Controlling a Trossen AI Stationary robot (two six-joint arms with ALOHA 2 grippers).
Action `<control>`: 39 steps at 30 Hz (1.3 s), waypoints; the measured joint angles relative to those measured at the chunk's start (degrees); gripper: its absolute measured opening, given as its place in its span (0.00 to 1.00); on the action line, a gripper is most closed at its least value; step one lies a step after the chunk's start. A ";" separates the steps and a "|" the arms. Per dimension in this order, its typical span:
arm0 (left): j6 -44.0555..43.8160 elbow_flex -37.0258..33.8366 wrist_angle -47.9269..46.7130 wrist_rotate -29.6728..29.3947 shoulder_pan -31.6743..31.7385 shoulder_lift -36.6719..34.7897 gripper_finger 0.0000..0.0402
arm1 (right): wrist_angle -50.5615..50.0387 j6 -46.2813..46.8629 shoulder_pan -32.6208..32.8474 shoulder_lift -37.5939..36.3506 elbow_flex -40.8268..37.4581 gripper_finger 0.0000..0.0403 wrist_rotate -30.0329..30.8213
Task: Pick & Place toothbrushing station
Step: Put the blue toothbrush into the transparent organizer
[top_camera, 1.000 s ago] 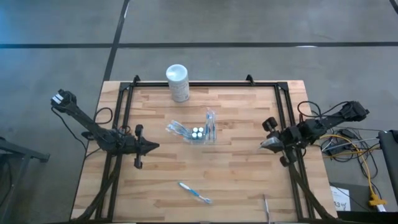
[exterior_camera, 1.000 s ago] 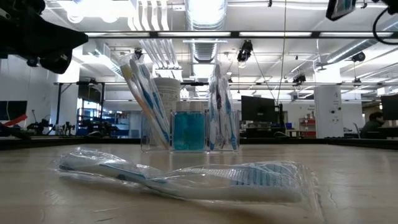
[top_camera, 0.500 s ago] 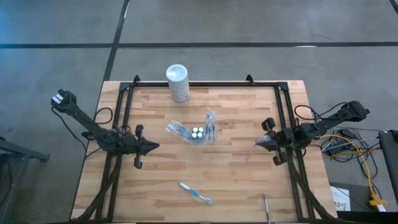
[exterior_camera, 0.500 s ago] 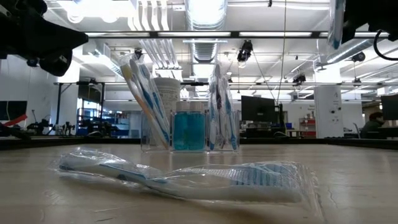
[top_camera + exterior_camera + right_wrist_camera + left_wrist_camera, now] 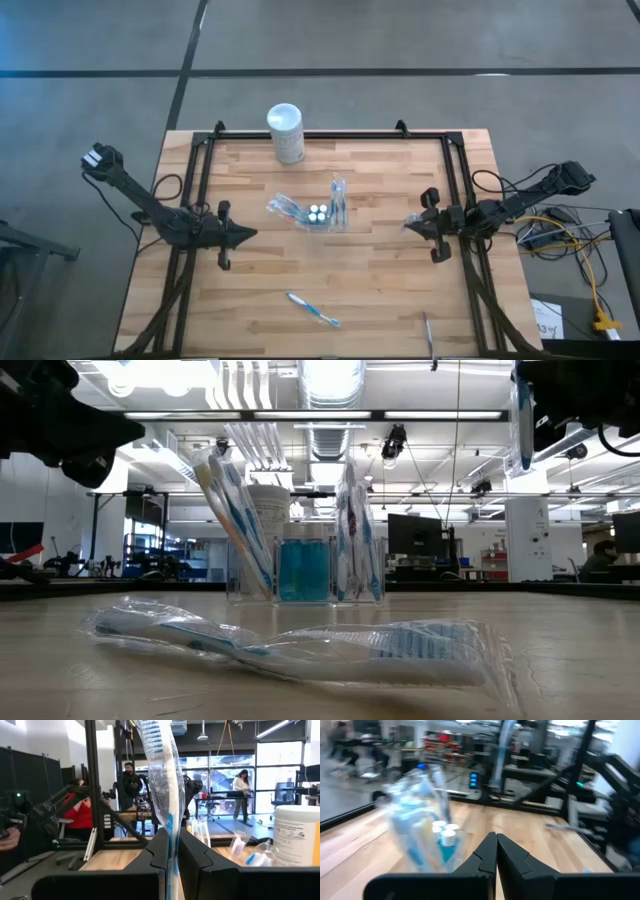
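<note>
The toothbrushing station (image 5: 320, 214), a clear holder with wrapped toothbrushes and small bottles in it, stands upright mid-table and also shows in the low view as the station (image 5: 300, 565). My right gripper (image 5: 408, 224) hovers to its right, shut on a wrapped toothbrush (image 5: 162, 775). My left gripper (image 5: 246, 236) hovers to the station's left, shut and empty; its wrist view shows the shut left gripper (image 5: 496, 845) pointing at the blurred station (image 5: 422, 832). Another wrapped toothbrush (image 5: 313, 309) lies flat near the front edge. My right gripper pinches the wrapped toothbrush's handle (image 5: 170, 822) between its two fingers, through the clear wrapper. The fingers come roughly level from the table's right and lie across the brush. The brush stands upright, bristle end above the fingers, lifted clear of the table, as the toothbrush (image 5: 522, 425) shows.
A white canister (image 5: 286, 132) with a yellow label stands at the far edge, behind the station. A thin grey item (image 5: 428, 331) lies at the near right edge. A black frame (image 5: 205, 150) runs along the far and side edges. People stand in the room behind.
My right gripper has sunk and gone a little toward the station, turning its wrist. The wrapped toothbrush stays in its hold and has come down into the low view's top right, standing upright.
</note>
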 joint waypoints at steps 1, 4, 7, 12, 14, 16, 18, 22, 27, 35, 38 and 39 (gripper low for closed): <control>-0.92 0.07 0.00 -1.29 0.00 0.00 0.02 | -0.04 -0.13 0.00 0.00 0.00 0.03 0.00; -1.12 1.46 -0.13 -2.19 0.02 0.05 0.02 | -0.15 -0.08 0.00 0.11 0.00 0.03 0.00; 1.43 4.98 -0.33 -2.22 0.03 1.49 0.02 | 0.02 -0.66 0.00 0.11 0.00 0.03 -0.01; 5.08 17.43 -10.61 -2.20 0.60 9.32 0.02 | 3.81 -1.41 0.00 1.48 0.26 0.03 -0.02; 6.65 23.53 -14.75 -2.19 0.95 14.40 0.02 | 4.34 -2.05 0.00 3.34 1.33 0.03 -0.06; 9.02 29.02 -16.35 -2.21 1.21 19.48 0.02 | 4.30 -2.27 0.00 6.01 2.58 0.03 -0.13; 11.24 34.18 -16.34 -2.38 1.48 24.11 0.02 | 4.34 -2.19 0.02 9.26 4.25 0.03 -0.19; 14.24 43.31 -16.77 -2.77 2.79 30.85 0.02 | 4.94 -2.14 0.27 16.70 8.42 0.03 -0.72; 18.55 49.08 -16.45 3.51 6.53 35.03 0.03 | 7.15 -3.96 0.42 26.28 14.66 0.03 -3.41; 17.07 52.00 -9.73 17.05 16.45 42.80 0.12 | 8.54 -7.06 0.42 38.09 24.85 0.03 -4.79; 18.76 52.78 -10.17 18.43 17.30 45.19 0.19 | 8.50 -8.36 0.41 40.66 26.79 0.03 -4.81; 19.40 53.02 -10.08 19.15 17.33 45.73 0.22 | 8.52 -8.51 0.39 41.27 27.24 0.03 -4.82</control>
